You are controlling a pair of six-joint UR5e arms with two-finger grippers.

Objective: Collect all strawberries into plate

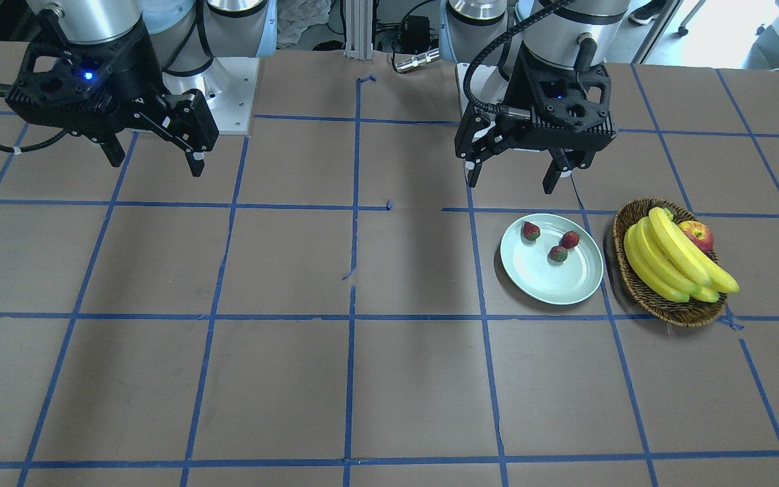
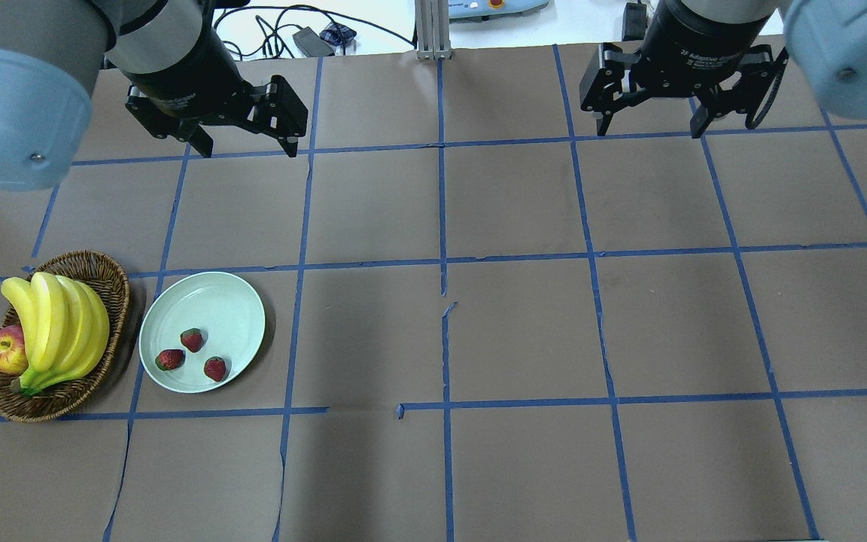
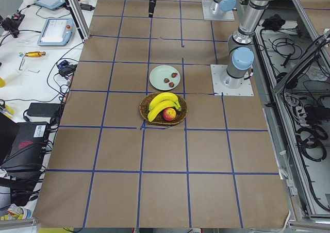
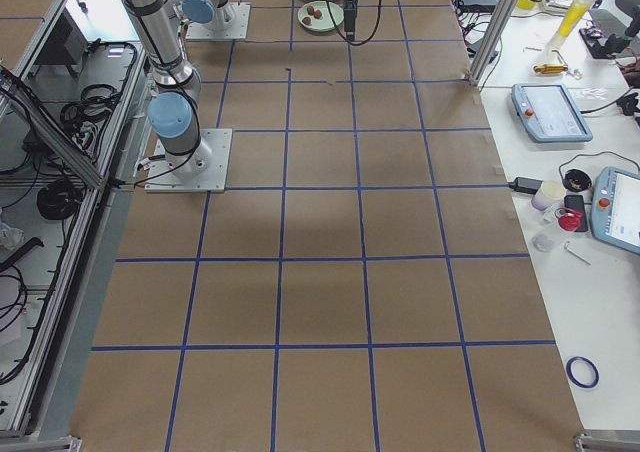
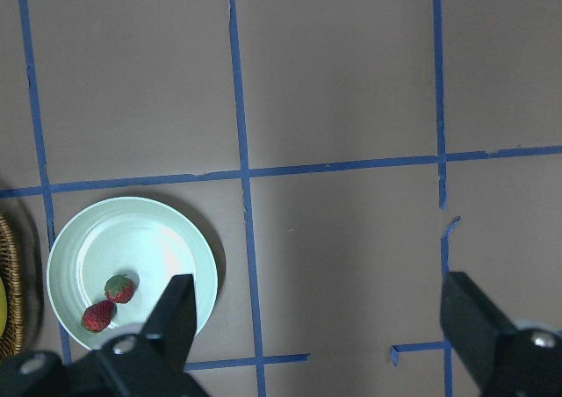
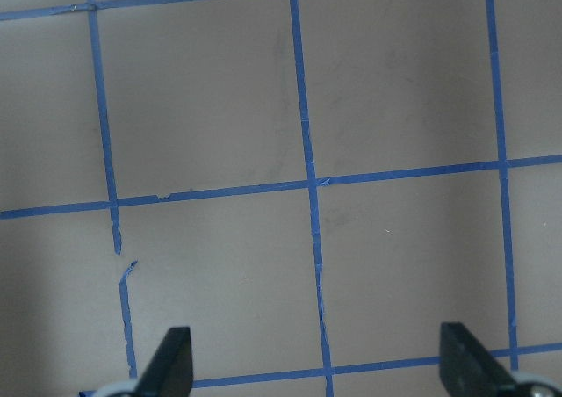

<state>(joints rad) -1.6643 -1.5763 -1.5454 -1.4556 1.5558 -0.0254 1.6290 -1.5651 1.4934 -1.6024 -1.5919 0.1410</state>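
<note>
The left hand [image 2: 247,149] hangs high over the table [image 2: 516,324] with its two fingers [image 2: 288,117] wide apart and nothing between them. The right hand [image 2: 650,129] is just the same, wide open and holding nothing, well away on the other side. On the table near the left hand sits the plate [image 2: 211,301], and all three strawberries [image 2: 191,339] lie in it, close together but not touching. In the left wrist view only two of them show; the third is probably behind the dark finger, which also cuts off the plate's lower edge. Just beside the plate is a brown basket [image 2: 114,282] with bananas [image 2: 57,324] and an apple [image 2: 3,351], half hidden by the bananas
</note>
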